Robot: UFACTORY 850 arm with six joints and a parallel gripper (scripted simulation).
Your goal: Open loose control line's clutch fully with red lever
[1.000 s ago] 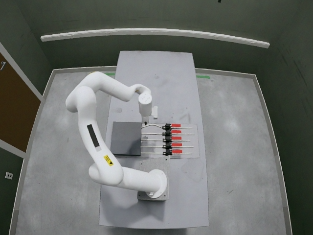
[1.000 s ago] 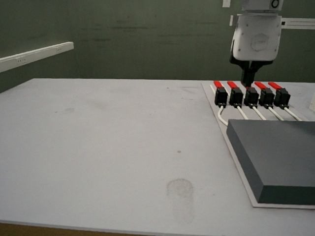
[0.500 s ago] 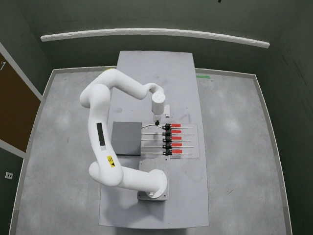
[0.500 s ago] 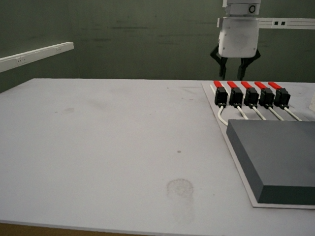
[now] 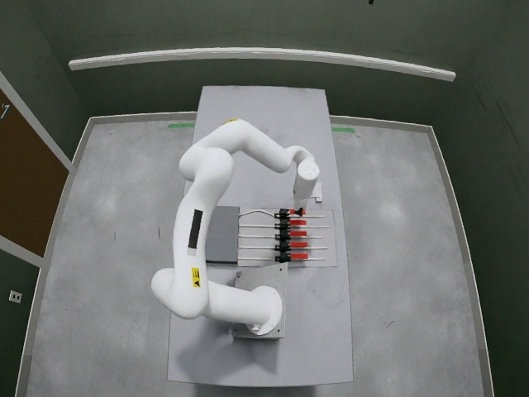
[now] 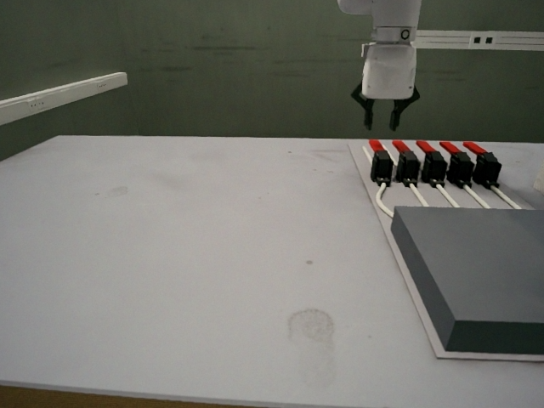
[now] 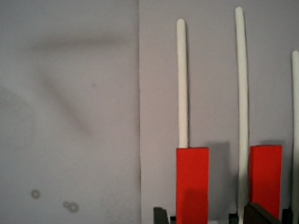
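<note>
"From the top, where's the claw (image 5: 300, 211) (image 6: 381, 124) (image 7: 211, 219)?"

"Over the end lever (image 5: 294, 211) (image 6: 376, 145) (image 7: 192, 184), a red one. Just beside the claw, on the console side, is that lever's black clutch (image 5: 282, 213) (image 6: 382, 167). Past it a bowed line (image 5: 257, 210) (image 6: 378, 200) runs to the grey console (image 5: 225, 235) (image 6: 470, 258)."

"The other four lines?"

"Straight between console and clutches, on the arm-base side of the claw."

"And the exterior view?"

"The claw points down, fingers parted partway, nothing between them. There's a gap beneath, then the end lever. The bowed line curves below the claw, on the near side of its clutch; the console is nearer the camera, low and to the right."

"What does the wrist show?"

"Dark fingertips at the bottom edge, either side of the end lever. A white tail (image 7: 182, 84) sticks out beyond it, and the neighbouring lever (image 7: 265, 179) is right of the claw's middle."

"Which line is loose?"

"Can't tell for sure; only this one bows."
</note>
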